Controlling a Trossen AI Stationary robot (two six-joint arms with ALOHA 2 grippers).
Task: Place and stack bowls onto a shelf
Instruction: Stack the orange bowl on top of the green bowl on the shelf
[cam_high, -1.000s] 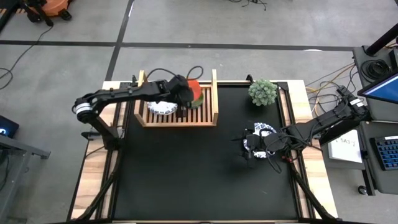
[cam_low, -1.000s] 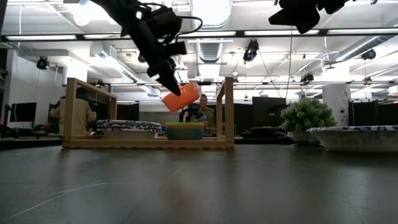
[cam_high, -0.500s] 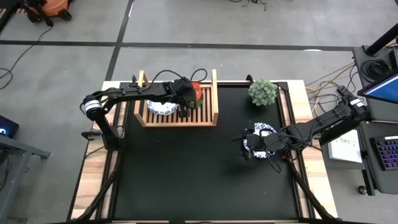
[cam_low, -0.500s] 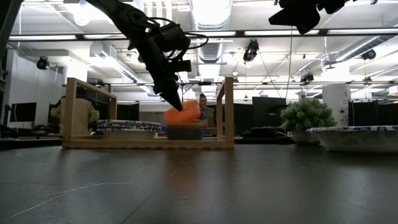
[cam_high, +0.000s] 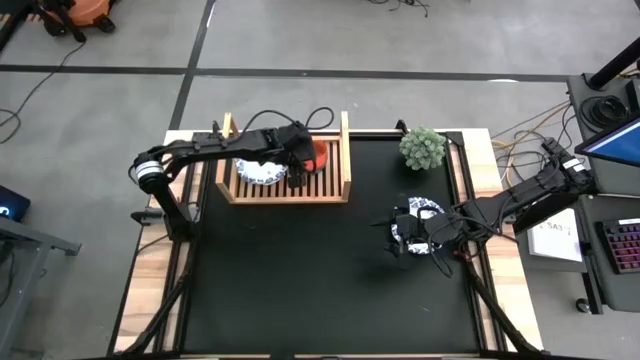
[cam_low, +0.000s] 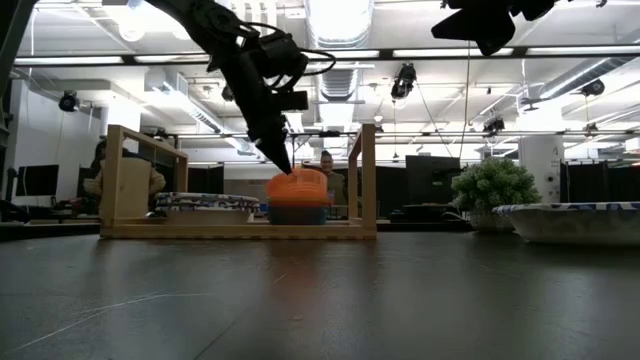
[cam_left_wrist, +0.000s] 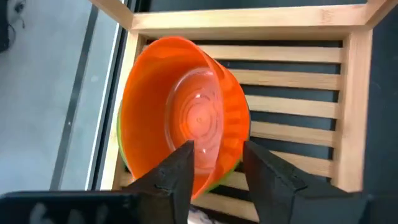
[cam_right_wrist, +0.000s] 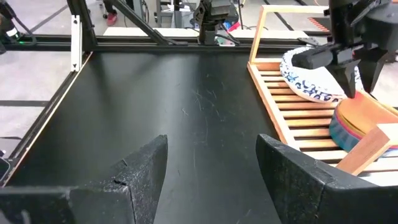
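Observation:
The red bowl (cam_low: 297, 186) sits tilted on a stack of small plastic bowls (cam_low: 297, 214) at the right end of the wooden shelf (cam_high: 285, 191). My left gripper (cam_left_wrist: 217, 158) is open, pointing down at the red bowl's rim (cam_left_wrist: 214, 163). One finger shows over the bowl's inside and one over its outside. A white blue-patterned bowl (cam_high: 260, 173) lies on the shelf's left half. Another such bowl (cam_high: 428, 210) rests on the table at the right. My right gripper (cam_right_wrist: 211, 155) hovers open and empty beside it. My left gripper comes from above, slanting down, with the red bowl's rim (cam_left_wrist: 214, 163) between its parted fingers. Whether either finger touches the wall, I cannot tell. The bowl rests on the stack below it, not hanging from the fingers.
A small green plant (cam_high: 423, 148) stands at the table's far right. The shelf's raised side rails (cam_low: 368, 180) flank the bowls. The black table top (cam_high: 320, 270) stretches out in front of the shelf. A person (cam_low: 325, 172) shows in the room behind.
My left gripper has come down with the red bowl over the shelf's right end. The bowl hung tilted from the fingers above the stack; now it sits on the stack, still tilted.

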